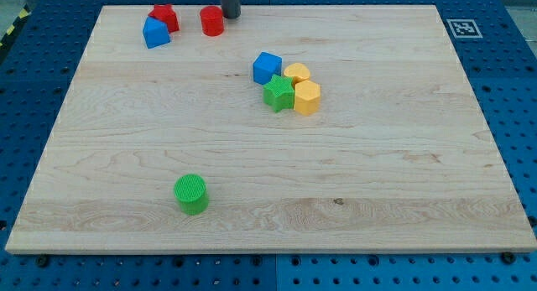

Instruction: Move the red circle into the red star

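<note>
The red circle stands near the view's top edge of the wooden board. The red star lies to its left, a short gap apart, touching a blue block just below it. My tip is at the view's top, right beside the red circle on its right side, touching or nearly touching it. Only the rod's lower end shows.
A cluster sits right of centre: a blue block, a green star, a yellow block and a yellow hexagon. A green circle stands alone at the lower left. The board's top edge is close behind the tip.
</note>
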You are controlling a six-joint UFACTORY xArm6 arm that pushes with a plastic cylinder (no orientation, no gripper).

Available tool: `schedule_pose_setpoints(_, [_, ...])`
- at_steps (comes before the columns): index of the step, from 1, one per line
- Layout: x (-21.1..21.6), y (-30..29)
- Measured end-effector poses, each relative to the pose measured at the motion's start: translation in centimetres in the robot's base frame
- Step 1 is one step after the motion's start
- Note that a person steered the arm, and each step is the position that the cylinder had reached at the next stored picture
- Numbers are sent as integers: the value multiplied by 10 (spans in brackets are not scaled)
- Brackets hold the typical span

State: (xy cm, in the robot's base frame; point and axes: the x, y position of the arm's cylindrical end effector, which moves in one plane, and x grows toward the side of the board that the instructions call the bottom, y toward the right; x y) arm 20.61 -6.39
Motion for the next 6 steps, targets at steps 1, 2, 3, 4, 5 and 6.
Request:
schedule_pose_setpoints(1, [6,8])
schedule_pose_setpoints(2, [32,7])
schedule_pose_setpoints(3, [49,-30])
schedule_pose_setpoints(4, [49,-83])
schedule_pose_setpoints(5, [49,-68])
schedule_pose_setpoints(6, [49,-20])
